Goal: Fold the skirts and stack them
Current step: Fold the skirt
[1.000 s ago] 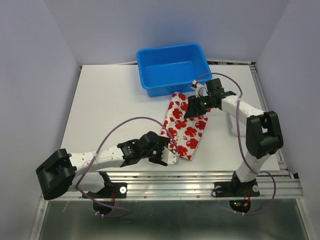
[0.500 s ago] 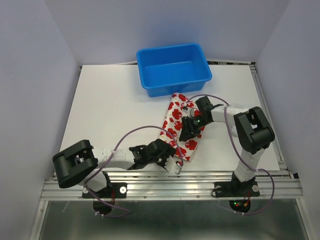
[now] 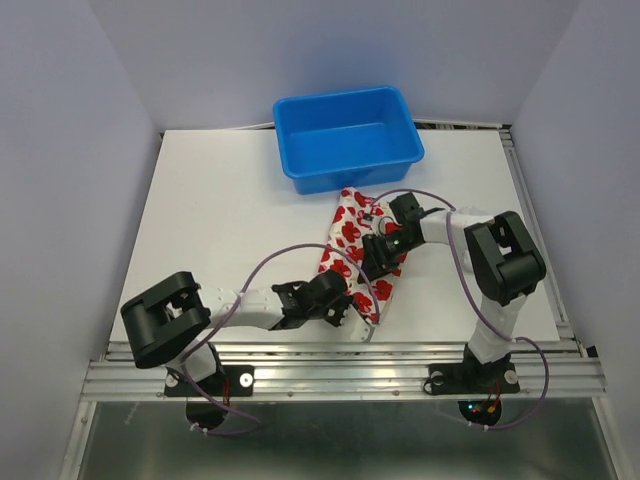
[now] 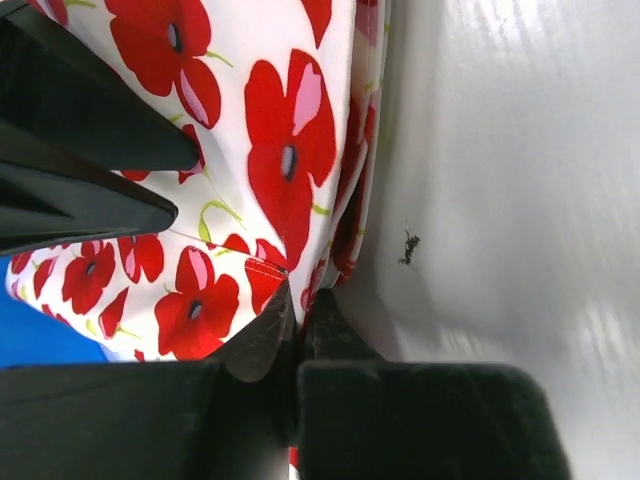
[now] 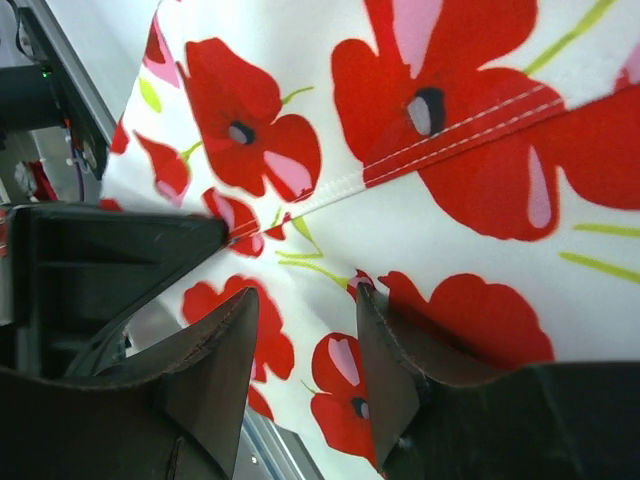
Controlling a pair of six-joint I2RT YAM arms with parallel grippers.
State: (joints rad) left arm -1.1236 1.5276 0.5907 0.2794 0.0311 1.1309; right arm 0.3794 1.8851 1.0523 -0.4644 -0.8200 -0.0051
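Note:
A skirt (image 3: pixel 352 232), white with red flowers, lies folded on the white table (image 3: pixel 220 220) in front of the blue tub. My left gripper (image 3: pixel 352 312) sits at its near edge. In the left wrist view the gripper (image 4: pixel 298 300) is shut on the hem of the skirt (image 4: pixel 270 150), which is pinched between the tips. My right gripper (image 3: pixel 376 260) rests over the middle of the skirt. In the right wrist view it (image 5: pixel 305 300) is open, its fingertips (image 5: pixel 372 310) down on the cloth (image 5: pixel 420 210) with nothing gripped.
The blue tub (image 3: pixel 348 135) stands at the back of the table. The metal rail (image 3: pixel 420 365) runs along the near edge just in front of my left gripper. The two grippers are close together over the skirt.
My left gripper slid to the skirt's near edge and shut on the hem. My right gripper came from the skirt's far end down onto its middle.

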